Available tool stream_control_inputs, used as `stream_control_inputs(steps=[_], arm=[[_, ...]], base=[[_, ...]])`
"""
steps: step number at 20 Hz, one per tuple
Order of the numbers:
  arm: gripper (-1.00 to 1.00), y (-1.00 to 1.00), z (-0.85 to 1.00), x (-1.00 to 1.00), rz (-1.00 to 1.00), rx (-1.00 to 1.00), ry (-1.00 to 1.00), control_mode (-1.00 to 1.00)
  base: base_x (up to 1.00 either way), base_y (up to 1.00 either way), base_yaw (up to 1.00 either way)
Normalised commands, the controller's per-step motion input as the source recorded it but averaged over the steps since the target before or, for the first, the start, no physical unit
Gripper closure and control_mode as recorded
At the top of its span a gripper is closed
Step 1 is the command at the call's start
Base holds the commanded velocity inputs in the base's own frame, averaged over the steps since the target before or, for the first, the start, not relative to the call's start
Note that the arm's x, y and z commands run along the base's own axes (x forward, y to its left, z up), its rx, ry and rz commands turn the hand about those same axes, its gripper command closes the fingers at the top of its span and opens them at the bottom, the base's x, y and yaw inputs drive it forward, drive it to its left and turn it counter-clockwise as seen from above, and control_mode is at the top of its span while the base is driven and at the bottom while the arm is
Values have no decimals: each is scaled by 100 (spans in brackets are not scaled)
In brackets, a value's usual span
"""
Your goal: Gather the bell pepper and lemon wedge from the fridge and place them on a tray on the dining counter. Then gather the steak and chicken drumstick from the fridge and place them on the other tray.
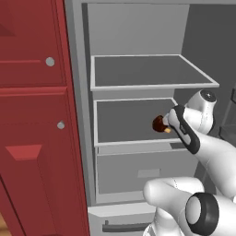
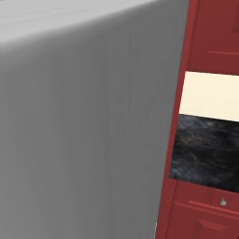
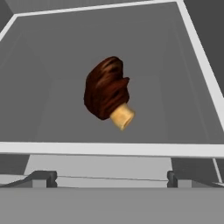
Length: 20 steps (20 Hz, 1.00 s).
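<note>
A brown chicken drumstick (image 3: 107,89) with a pale bone end lies on the fridge's middle shelf (image 3: 109,148); its bone end points toward the hand. From the left base view the drumstick (image 1: 159,123) sits near the shelf's right side. My gripper (image 3: 111,178) hovers just in front of that shelf's white front edge, short of the drumstick. It is open, its two dark fingertips (image 3: 43,176) spread wide with nothing between them. In the left base view the gripper (image 1: 170,123) is right beside the drumstick. The bell pepper, lemon wedge, steak and trays are out of view.
A bare upper shelf (image 1: 152,71) is above and a closed drawer (image 1: 147,171) below. Red cabinet doors (image 1: 32,115) stand left of the fridge. In the right base view a grey fridge wall (image 2: 84,130) sits close, with red cabinets (image 2: 210,28) and a dark backsplash (image 2: 205,154) beyond.
</note>
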Motion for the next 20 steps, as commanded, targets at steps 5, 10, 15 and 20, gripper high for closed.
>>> stream_control_inputs(steps=[5, 10, 15, 20], arm=[[-100, 1, -1, 2, 0, 0, 0, -100], [-100, 19, -6, 13, 0, -1, 0, -100], [-100, 16, -12, 30, 4, -3, 2, -100], [-100, 3, -11, 17, 11, -8, 8, -100]], base=[[12, 4, 0], [0, 0, 0], [0, 0, 0], [0, 0, 0]])
